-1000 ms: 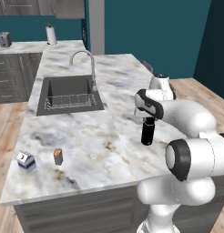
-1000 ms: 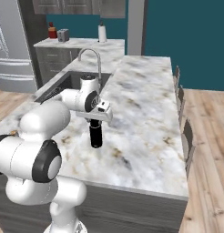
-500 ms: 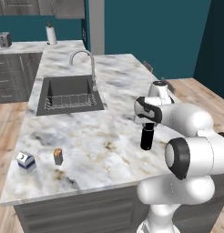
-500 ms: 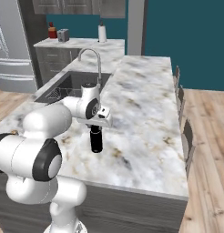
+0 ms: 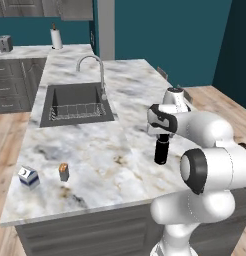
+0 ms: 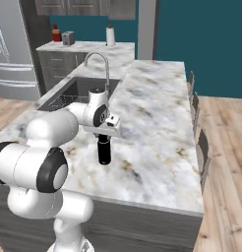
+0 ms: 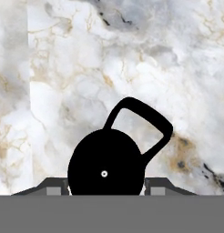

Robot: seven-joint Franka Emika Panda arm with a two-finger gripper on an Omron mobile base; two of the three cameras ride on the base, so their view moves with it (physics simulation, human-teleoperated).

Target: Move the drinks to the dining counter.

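Note:
The tall black bottle (image 5: 161,150) stands upright on the marble dining counter (image 5: 95,165), right of the sink and near the front edge. My gripper (image 5: 162,136) is over its top, shut on the neck. From the right side, the bottle (image 6: 104,150) hangs straight below the gripper (image 6: 104,137) with its base at the counter (image 6: 152,138). Looking down from the hand, the bottle's cap and loop (image 7: 107,166) sit between my fingertips (image 7: 107,186) above the marble (image 7: 86,68). A small blue-and-white carton (image 5: 28,176) and a tiny orange drink container (image 5: 64,172) rest near the counter's front left corner.
A sink (image 5: 75,102) with a curved faucet (image 5: 97,70) is set into the counter behind the bottle. Stools (image 6: 201,147) line the counter's right side. A paper towel roll (image 5: 56,37) and a toaster (image 5: 3,43) stand on the back counter beside a fridge (image 6: 10,49).
The gripper has come down with the black bottle in it, bringing its base from above the marble to the counter top. The carton and the orange container have stayed put.

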